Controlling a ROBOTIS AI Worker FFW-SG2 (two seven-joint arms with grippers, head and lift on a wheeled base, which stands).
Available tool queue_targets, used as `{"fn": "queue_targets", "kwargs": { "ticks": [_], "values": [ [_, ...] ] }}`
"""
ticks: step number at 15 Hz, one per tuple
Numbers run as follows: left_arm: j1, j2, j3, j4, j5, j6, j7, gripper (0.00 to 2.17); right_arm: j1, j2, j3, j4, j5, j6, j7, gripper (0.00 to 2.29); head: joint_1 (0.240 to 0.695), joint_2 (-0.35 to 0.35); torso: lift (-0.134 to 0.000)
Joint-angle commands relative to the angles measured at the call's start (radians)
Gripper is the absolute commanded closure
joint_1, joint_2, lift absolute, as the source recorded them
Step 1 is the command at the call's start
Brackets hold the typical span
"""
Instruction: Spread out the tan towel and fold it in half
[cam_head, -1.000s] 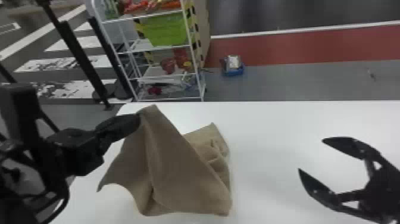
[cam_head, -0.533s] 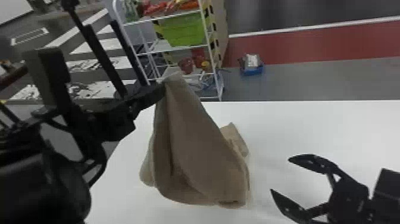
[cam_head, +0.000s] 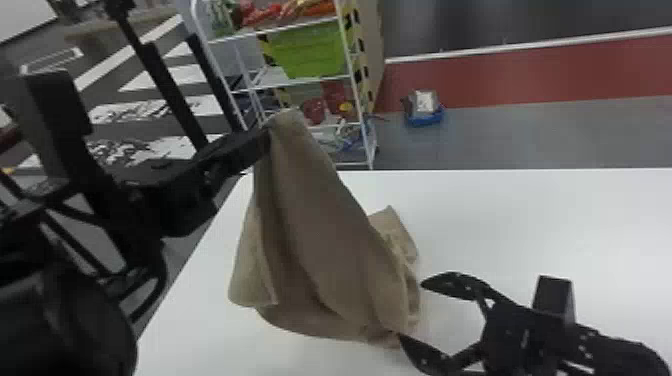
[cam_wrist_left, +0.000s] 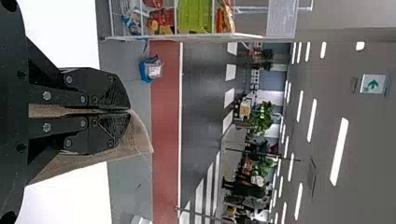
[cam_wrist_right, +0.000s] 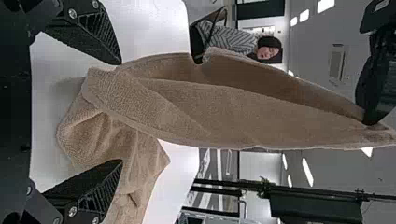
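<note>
Raised toward twelve o'clock: towel (cam_head: 325, 240), corner pinched by left gripper (cam_head: 268, 131); lower folds are borne by table (cam_head: 525, 215). Right gripper (cam_head: 411, 310), fingers spread, has been brought to towel's four o'clock.

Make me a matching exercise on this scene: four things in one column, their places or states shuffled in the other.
1. Black two-fingered left gripper
2. Black two-fingered right gripper
3. Tan cloth towel
4. Bright green bin

A. Open, fingers apart
B. On the white metal rack
C. Shut on cloth
D. One end raised above the white table

Pairs: 1-C, 2-A, 3-D, 4-B
</note>
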Motion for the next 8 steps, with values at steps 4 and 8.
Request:
{"fn": "queue_targets", "kwargs": {
  "ticks": [4, 8],
  "values": [
    [0.008, -0.003, 0.020, -0.008, 0.014, 0.001, -0.009, 1.08, -0.087, 0.001, 0.056, 0.085, -0.078, 0.048, 0.049, 1.33, 0.695, 0.350, -0.124],
    [0.001, -0.003, 0.063, -0.009, 0.040, 0.001, -0.009, 1.08, -0.107, 0.001, 0.067, 0.100, -0.079, 0.070, 0.063, 2.19, 0.695, 0.350, -0.124]
  ]
}}
